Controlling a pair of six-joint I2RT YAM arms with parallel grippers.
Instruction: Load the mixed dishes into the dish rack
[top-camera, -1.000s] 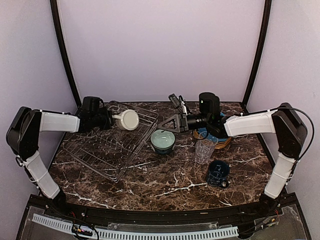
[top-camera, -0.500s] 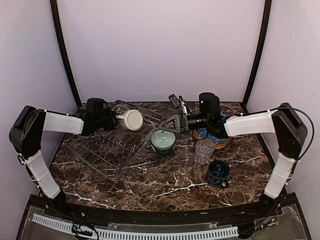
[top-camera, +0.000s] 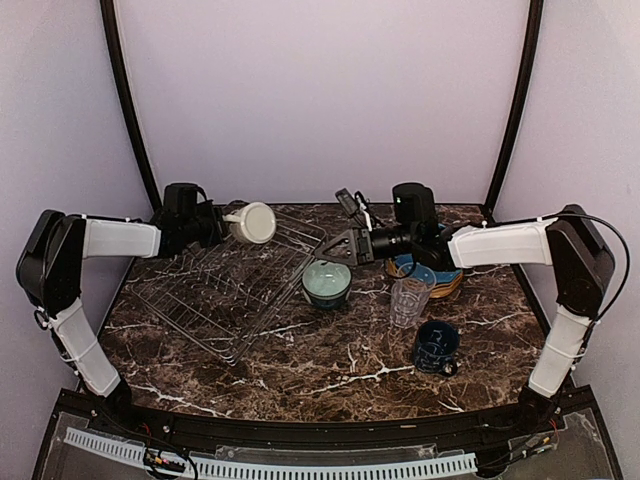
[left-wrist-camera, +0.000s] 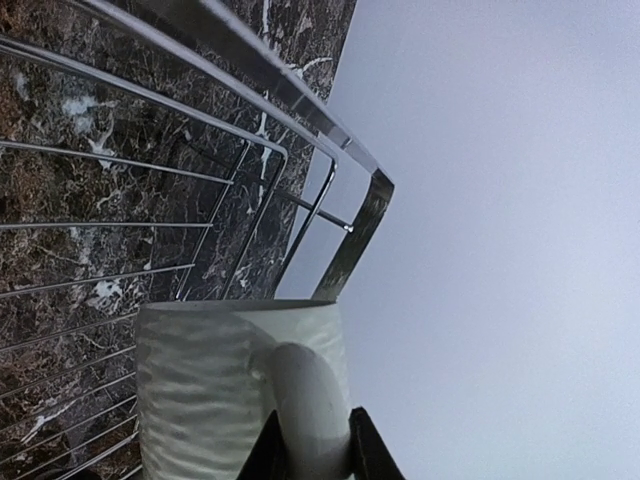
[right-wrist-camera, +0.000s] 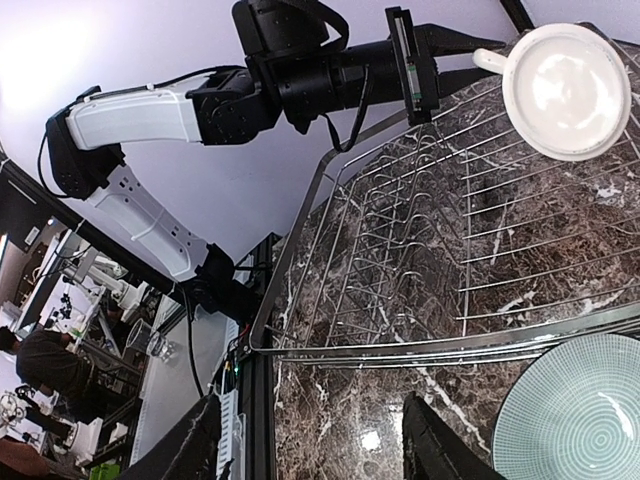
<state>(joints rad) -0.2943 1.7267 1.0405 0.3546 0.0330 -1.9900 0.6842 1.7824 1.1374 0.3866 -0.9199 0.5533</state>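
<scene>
Now, cream mug: on its side, base toward the right arm, held over the far end of the dish rack
Left hand: clamped on the mug's handle
Change: mug is nearer the rack's far rim than half a second ago
Right hand: fingers apart, empty, near the pale-teal bowl on the tabletop
Hidden: left wrist view cuts off the mug's lower part; plates are partly behind the right arm

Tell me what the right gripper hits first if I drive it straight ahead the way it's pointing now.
Most likely the near rim of the dish rack, straight ahead of the open right gripper. Height is unclear; if it clears the rim, the cream mug sits farther on, off-centre.
</scene>
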